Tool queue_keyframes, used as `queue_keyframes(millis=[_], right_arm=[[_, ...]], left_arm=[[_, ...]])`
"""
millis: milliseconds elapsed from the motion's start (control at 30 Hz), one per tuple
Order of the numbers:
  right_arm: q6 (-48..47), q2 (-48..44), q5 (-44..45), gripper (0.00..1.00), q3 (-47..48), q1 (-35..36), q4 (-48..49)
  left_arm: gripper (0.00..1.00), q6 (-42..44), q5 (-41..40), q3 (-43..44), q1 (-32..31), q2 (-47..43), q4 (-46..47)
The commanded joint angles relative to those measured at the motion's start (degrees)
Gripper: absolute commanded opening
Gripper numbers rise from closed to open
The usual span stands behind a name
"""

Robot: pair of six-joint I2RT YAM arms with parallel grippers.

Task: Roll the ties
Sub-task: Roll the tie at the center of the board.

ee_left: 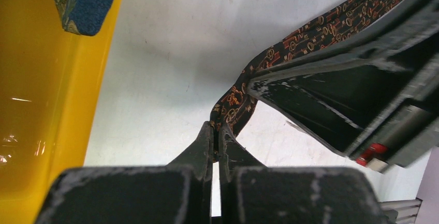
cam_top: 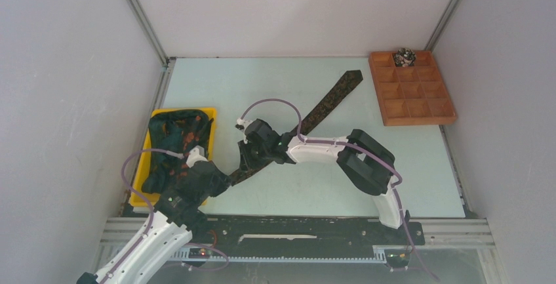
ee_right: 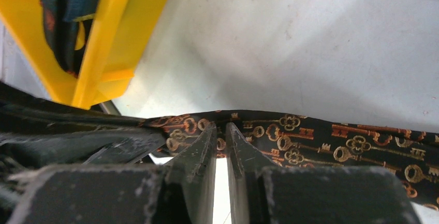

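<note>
Tie [cam_top: 331,100] stretched diagonally over the tabletop [cam_top: 229,81], centre to upper right | left gripper [ee_left: 216,131] clenched on its near tip | right gripper [ee_right: 221,131] pinching it just beside | other ties [cam_top: 172,141] heaped in yellow bin [ee_left: 52,79], left.

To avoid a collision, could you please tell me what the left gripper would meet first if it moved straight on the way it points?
Beyond the dark key-patterned fabric necktie it pinches, the left gripper would likely meet the right gripper's black body first, slightly to the right; depth is unclear.
</note>
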Motion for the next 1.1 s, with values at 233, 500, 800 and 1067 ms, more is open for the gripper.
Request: queue_keyframes(millis=[233, 500, 800, 1067], right_arm=[[0.6, 1.5, -0.2, 0.14, 1.6, 1.1, 1.0], [1.4, 2.1, -1.3, 0.14, 1.7, 1.5, 2.4], [1.9, 3.5, -3.1, 0.14, 1.9, 1.6, 4.0], [2.4, 4.8, -4.6, 0.14, 1.9, 1.6, 4.4]], left_arm=[[0.00, -0.6, -1.2, 4.1, -0.2, 1.3, -0.7], [0.00, -0.1, -1.4, 5.5, -0.2, 3.0, -0.6], [0.00, -0.1, -0.4, 5.6, -0.2, 6.4, 2.3], [0.00, 0.2, -0.1, 6.2, -0.2, 9.6, 4.1]])
